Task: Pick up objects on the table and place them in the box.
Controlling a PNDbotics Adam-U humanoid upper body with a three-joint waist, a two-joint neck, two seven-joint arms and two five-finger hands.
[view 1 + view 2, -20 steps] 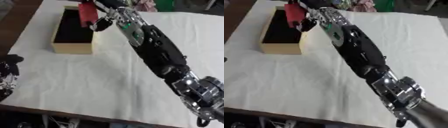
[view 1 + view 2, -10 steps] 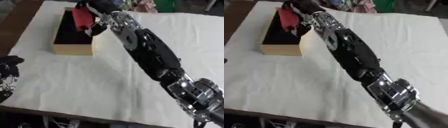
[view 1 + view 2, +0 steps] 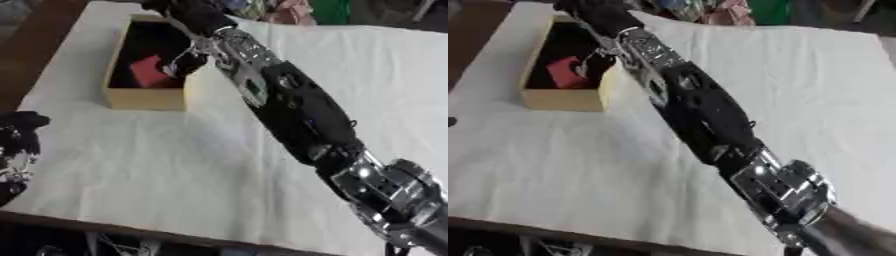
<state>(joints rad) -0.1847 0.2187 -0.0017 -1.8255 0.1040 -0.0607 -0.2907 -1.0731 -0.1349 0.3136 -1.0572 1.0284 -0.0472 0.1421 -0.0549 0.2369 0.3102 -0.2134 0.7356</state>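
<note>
The red block-shaped object (image 3: 149, 73) lies inside the tan, black-lined cardboard box (image 3: 144, 98) at the table's far left. The right hand (image 3: 186, 61) hovers just beside it, fingers released. The left hand (image 3: 16, 150) hovers at the near left, its fingers' state unclear.

a red object (image 3: 149, 73), blocky and flat-faced, lying inside the box (image 3: 144, 98) on its dark floor, toward the near end and tilted a little. exact shape not clear. an open-topped rectangular box, tan walls outside, black within, standing on the white-covered table (image 3: 175, 170) near its far left corner, long side running away from the camera.
</note>
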